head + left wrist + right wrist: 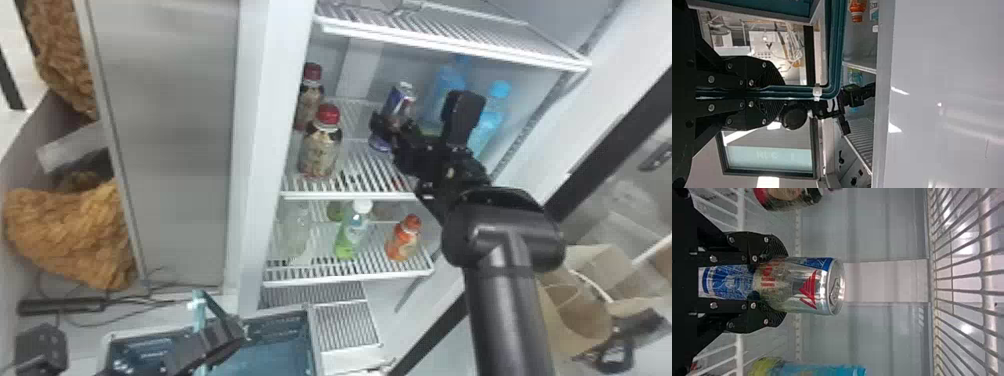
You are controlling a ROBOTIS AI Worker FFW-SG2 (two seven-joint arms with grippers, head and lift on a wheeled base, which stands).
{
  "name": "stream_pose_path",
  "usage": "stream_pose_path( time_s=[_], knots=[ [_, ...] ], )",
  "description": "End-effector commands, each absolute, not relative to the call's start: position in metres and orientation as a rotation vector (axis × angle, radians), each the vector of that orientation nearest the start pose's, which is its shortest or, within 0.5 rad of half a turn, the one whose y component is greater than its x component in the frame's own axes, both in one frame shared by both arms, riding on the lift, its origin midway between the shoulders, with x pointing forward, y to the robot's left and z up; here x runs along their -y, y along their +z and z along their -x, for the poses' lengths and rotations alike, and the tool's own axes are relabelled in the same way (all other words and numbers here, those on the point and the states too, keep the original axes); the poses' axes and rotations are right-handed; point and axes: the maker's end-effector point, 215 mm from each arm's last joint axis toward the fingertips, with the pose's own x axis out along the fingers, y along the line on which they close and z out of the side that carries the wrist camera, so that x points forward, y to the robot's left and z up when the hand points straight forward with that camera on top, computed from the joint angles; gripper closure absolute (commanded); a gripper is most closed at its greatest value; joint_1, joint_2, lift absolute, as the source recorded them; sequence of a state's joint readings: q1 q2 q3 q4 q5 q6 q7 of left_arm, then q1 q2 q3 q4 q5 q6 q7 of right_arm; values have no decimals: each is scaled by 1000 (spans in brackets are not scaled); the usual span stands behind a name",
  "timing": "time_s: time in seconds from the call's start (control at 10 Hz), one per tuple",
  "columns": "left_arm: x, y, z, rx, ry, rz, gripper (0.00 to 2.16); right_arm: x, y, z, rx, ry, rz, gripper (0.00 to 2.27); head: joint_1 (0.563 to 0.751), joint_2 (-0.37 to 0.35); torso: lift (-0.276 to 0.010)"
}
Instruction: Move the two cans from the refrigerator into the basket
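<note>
Right gripper (392, 122): positioned inside the refrigerator (272, 100), over the middle white wire shelf (360, 172). In the right wrist view its jaws stand part open at the width of a silver, blue and red metal can (801, 286), closed on it from opposite sides. The can's body lies between the jaws; its silver lid end, with the pull tab, projects beyond the fingertips, while the blue-printed part sits farther back between them. In the head view the can is tilted, lid uppermost; a small purple-blue patch beneath the jaws is probably its lower end, though whether that touches the shelf cannot be told.

Left gripper (227, 332): located low, at the dark blue plastic basket (315, 345) in front of the refrigerator. In the left wrist view its jaws are nearly together, clamped on the basket's teal bent handle (801, 92), which passes between them and runs on beyond the fingertips.

Surroundings: two patterned bottles with red caps (320, 150) stand to the left of the can, and two translucent light-blue plastic bottles (489, 125) to its right. On the shelf below are a green-and-clear bottle with a white cap (351, 232) and, to its right, a small orange bottle (404, 240).
</note>
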State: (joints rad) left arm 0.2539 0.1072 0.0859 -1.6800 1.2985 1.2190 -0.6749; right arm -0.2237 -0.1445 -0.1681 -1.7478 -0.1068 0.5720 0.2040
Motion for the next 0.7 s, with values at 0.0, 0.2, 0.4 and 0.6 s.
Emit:
stream_pose_path(
  time_s=[0.0, 0.2, 0.4, 0.6],
  knots=[
    [-20, -356, -320, -744, -1104, 1509, 1191, 313, -253, -632, -145, 70, -18, 1274, 695, -335, -31],
    [-20, -356, -318, -747, -1104, 1511, 1191, 301, -252, -606, -146, 97, -20, 1274, 695, -331, -31],
    [-20, -357, -317, -749, -1103, 1512, 1191, 291, -245, -576, -142, 108, -21, 1274, 695, -330, -31],
    [-19, -358, -316, -752, -1102, 1514, 1191, 288, -233, -550, -145, 113, -8, 1274, 695, -330, -31]
  ],
)
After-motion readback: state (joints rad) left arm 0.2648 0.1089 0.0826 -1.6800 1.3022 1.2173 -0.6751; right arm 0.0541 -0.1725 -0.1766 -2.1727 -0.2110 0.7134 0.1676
